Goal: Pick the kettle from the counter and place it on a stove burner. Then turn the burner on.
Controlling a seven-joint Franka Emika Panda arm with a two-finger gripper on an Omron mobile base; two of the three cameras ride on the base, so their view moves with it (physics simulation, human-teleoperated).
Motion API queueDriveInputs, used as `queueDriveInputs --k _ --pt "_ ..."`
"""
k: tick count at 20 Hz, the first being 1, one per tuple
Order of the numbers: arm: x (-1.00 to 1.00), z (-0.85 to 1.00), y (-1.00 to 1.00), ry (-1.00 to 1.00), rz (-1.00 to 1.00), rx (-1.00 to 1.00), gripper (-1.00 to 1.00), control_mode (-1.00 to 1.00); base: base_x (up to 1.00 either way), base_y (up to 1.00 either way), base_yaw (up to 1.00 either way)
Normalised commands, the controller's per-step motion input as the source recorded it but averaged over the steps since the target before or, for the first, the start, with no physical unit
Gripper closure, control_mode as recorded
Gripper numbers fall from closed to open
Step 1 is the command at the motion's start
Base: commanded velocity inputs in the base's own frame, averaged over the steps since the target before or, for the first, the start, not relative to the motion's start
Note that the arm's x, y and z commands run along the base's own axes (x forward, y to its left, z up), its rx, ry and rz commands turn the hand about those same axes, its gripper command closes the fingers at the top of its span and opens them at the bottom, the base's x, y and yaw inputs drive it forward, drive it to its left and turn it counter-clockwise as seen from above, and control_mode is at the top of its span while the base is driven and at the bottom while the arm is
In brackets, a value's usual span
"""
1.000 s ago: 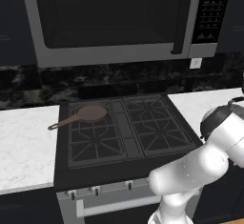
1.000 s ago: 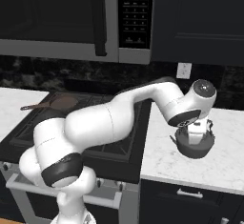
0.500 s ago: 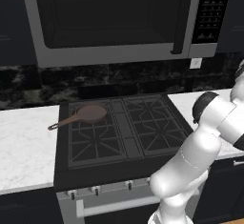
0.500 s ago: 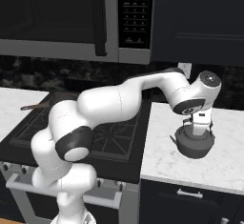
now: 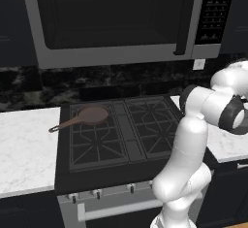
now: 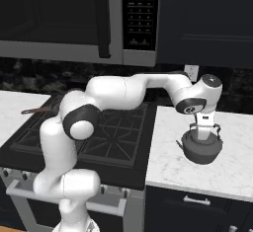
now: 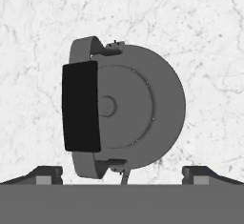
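The grey kettle (image 6: 201, 151) stands upright on the white marble counter (image 6: 232, 176), to the right of the stove. My gripper (image 6: 204, 132) hangs right above it, pointing straight down, open, with nothing between its fingers. In the hand view the kettle (image 7: 143, 108) lies directly below, its dark handle (image 7: 81, 106) off to the left of the lid knob, and my gripper (image 7: 123, 175) has its two fingertips (image 7: 45, 175) set wide apart. The stove burners (image 6: 116, 127) are bare black grates; the near right burner (image 5: 152, 142) lies beside my arm.
A brown frying pan (image 5: 89, 116) sits on the far left burner, its handle pointing left. Small silver knobs (image 5: 97, 193) line the stove front. A microwave (image 5: 111, 18) hangs over the cooktop. More counter (image 5: 24, 154) lies left of the stove.
The arm's elbow has swung over and up while the hand stayed over the kettle and settled square above it. The kettle has not moved. The jaws stay wide.
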Motion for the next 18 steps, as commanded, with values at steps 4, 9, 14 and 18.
queueDriveInputs --k 4,9,14,18 --pt "0.16 -0.39 -0.01 0.03 0.01 0.00 -1.00 -1.00 0.00 0.00 0.00" --pt "0.26 -0.11 0.00 0.00 0.01 0.00 -1.00 -1.00 0.00 0.00 0.00" --pt "0.29 0.00 0.00 0.00 0.00 0.00 -1.00 -1.00 0.00 0.00 0.00" --pt "0.20 -0.23 0.00 0.00 0.00 -0.05 -1.00 -1.00 0.00 0.00 0.00"
